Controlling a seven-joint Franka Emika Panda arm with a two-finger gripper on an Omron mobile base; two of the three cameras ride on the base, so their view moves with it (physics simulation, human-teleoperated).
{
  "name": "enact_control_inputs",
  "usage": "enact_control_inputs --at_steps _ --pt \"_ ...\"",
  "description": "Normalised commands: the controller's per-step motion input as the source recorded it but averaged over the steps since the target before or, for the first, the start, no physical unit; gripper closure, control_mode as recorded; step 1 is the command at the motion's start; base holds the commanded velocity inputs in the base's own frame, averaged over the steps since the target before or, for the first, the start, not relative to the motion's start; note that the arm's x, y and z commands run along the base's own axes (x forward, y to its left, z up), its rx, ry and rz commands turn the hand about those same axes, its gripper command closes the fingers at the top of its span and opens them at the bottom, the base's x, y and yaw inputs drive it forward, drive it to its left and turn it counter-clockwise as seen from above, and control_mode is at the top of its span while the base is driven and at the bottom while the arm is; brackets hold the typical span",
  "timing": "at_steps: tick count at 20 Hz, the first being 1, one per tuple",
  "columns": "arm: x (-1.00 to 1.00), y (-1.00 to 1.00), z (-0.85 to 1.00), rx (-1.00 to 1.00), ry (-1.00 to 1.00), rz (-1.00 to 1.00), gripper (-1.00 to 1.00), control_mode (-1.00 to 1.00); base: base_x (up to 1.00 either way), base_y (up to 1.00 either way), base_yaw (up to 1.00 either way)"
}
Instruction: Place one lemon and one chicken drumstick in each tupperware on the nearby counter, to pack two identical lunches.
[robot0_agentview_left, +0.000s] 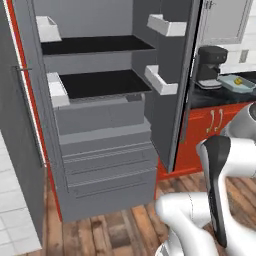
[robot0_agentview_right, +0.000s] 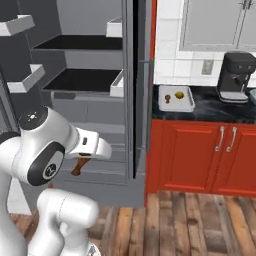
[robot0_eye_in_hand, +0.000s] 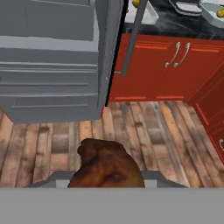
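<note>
Fridge (robot0_agentview_left: 100, 110) doors stood wide open across most of the left base view, its dark shelves bare as far as I could see. At the far right edge of that frame I saw the black desk (robot0_agentview_left: 220, 95) with the coffee machine (robot0_agentview_left: 210, 65) on it, and just right of the machine the pale blue tupperware (robot0_agentview_left: 237, 82) with a small yellow lemon (robot0_agentview_left: 239, 80) inside. My arm's white links filled the lower right corner.

Moving to the right base view, I found the open fridge at upper left and the desk running across the middle right over red-brown cabinet doors (robot0_agentview_right: 200, 155). The whitish-grey tupperware (robot0_agentview_right: 176, 103) sat near the desk's left end, close to the fridge door, holding a second lemon (robot0_agentview_right: 179, 94) and a small brown piece beside it that was too small to name. The coffee machine stood further right. Low at the left, under the arm's forearm, a brown chicken drumstick (robot0_agentview_right: 78, 166) hung from the wrist end.

Through the hand view, I looked across the wooden floor (robot0_eye_in_hand: 148, 127) toward the fridge drawers and cabinets. The drumstick's brown bulk sat at bottom centre, and the hand (robot0_eye_in_hand: 107, 181) was clenched on it, its fingertips showing on either side of the meat.
</note>
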Motion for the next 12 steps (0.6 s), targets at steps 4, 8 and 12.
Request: enact_control_inputs --at_steps 4,8,12 --pt "0.0 0.0 0.0 0.0 0.0 0.0 1.0 1.0 -0.16 -0.98 0.0" --pt "0.0 0.0 0.0 0.0 0.0 0.0 1.0 1.0 -0.06 -1.0 0.0" --pt "0.0 0.0 0.0 0.0 0.0 0.0 1.0 1.0 0.0 -0.96 0.0"
